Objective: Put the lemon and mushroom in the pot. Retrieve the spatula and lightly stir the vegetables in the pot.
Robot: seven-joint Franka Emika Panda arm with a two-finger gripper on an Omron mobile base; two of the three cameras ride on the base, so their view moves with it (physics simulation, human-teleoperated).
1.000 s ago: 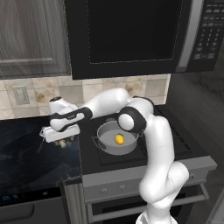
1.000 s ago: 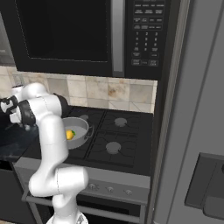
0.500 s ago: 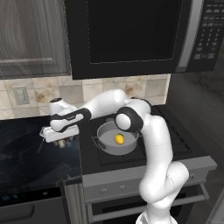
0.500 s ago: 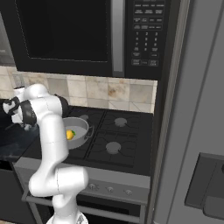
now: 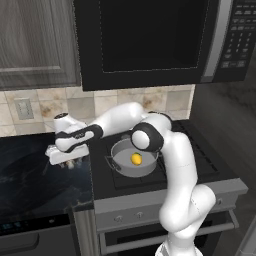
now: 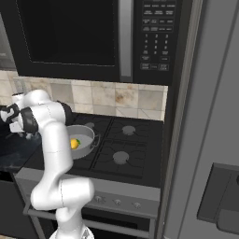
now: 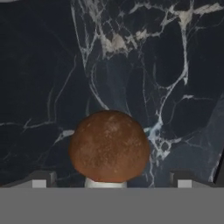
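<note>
On the dark, white-veined marble counter left of the stove, the mushroom lies on its side between the tips of the gripper, which is spread wide and empty. To grasp well, I would centre the round, speckled brown cap between the fingers and close gently. The smooth yellow lemon already lies in the shallow metal pot.

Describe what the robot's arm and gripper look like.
The arm is glossy white, built of rounded tubular links with dark grey joint caps and bands. The gripper is a white block-shaped hand; its two small fingertips look dark grey and square-edged. No cables are visible.
</note>
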